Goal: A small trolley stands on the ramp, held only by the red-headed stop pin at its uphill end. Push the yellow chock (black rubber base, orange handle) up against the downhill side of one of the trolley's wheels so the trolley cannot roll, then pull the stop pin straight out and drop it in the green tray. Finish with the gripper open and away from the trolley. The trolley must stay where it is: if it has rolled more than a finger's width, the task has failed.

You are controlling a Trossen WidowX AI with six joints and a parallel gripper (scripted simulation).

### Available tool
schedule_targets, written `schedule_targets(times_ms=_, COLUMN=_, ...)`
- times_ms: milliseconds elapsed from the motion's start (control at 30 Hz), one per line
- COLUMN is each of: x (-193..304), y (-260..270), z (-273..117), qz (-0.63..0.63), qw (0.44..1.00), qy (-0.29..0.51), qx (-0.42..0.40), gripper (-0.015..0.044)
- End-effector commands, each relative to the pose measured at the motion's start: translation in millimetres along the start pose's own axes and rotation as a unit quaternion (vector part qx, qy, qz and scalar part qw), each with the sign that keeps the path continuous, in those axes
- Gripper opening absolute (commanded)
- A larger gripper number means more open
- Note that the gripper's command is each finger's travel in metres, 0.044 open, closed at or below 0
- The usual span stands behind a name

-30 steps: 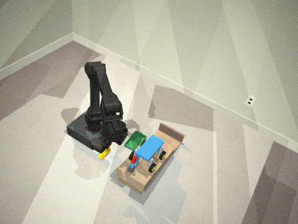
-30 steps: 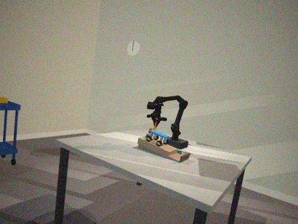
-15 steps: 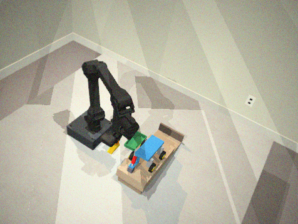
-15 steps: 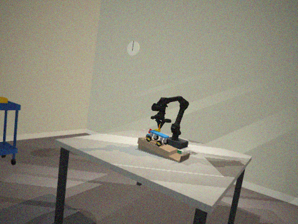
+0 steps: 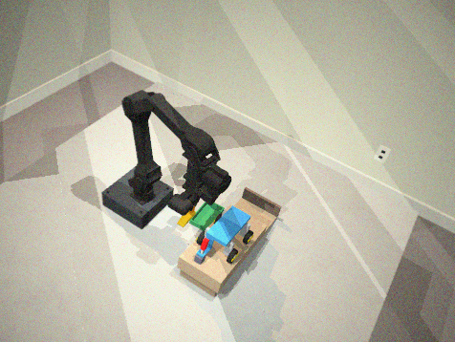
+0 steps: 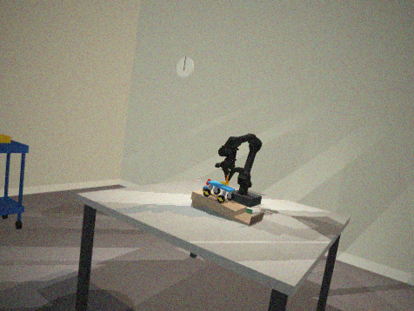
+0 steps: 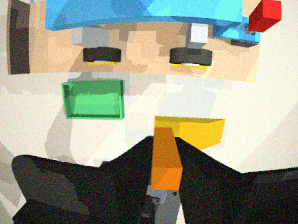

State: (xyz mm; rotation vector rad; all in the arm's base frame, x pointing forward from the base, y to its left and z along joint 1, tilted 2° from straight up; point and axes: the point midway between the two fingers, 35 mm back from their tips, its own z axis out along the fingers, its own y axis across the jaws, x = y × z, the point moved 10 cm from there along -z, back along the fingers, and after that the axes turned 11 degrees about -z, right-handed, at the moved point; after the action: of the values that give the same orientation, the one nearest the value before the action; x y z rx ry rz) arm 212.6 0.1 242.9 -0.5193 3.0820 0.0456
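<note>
My gripper (image 5: 191,208) (image 6: 227,175) (image 7: 162,141) is shut on the orange handle of the yellow chock (image 5: 183,220) (image 7: 201,131) and holds it above the table, beside the green tray. The black rubber base is not visible. The blue trolley (image 5: 228,224) (image 6: 222,186) (image 7: 145,12) stands on the wooden ramp (image 5: 201,270) (image 6: 217,207) (image 7: 141,62). The red-headed stop pin (image 5: 205,245) (image 7: 266,15) is in its blue and grey holder at the trolley's uphill end. The green tray (image 5: 192,224) (image 6: 249,210) (image 7: 122,100) lies beside the ramp, on the arm's side.
The arm's dark base block (image 5: 123,201) (image 6: 250,200) stands on the same side of the ramp as the tray. A dark end board (image 5: 261,202) (image 7: 20,37) rises at the ramp's downhill end. Two near-side wheels show beneath the trolley in the wrist view.
</note>
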Motion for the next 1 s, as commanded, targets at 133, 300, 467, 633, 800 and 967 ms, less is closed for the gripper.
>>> schedule_targets(times_ms=133, x=-10.3, y=24.2, z=1.8, qz=0.003, qw=1.000, qy=-0.002, qx=-0.003, gripper=0.0000)
schedule_targets(times_ms=300, x=-16.9, y=40.7, z=3.1, qz=0.003, qw=1.000, qy=-0.003, qx=-0.004, gripper=0.0000)
schedule_targets(times_ms=467, x=-23.3, y=57.2, z=4.5, qz=0.003, qw=1.000, qy=-0.003, qx=-0.005, gripper=0.0000)
schedule_targets(times_ms=633, x=-29.7, y=73.8, z=6.0, qz=0.003, qw=1.000, qy=-0.003, qx=-0.006, gripper=0.0000)
schedule_targets(times_ms=800, x=-37.3, y=93.2, z=7.6, qz=0.003, qw=1.000, qy=-0.004, qx=-0.007, gripper=0.0000)
schedule_targets(times_ms=967, x=-45.1, y=112.2, z=8.8, qz=0.003, qw=1.000, qy=-0.004, qx=-0.008, gripper=0.0000)
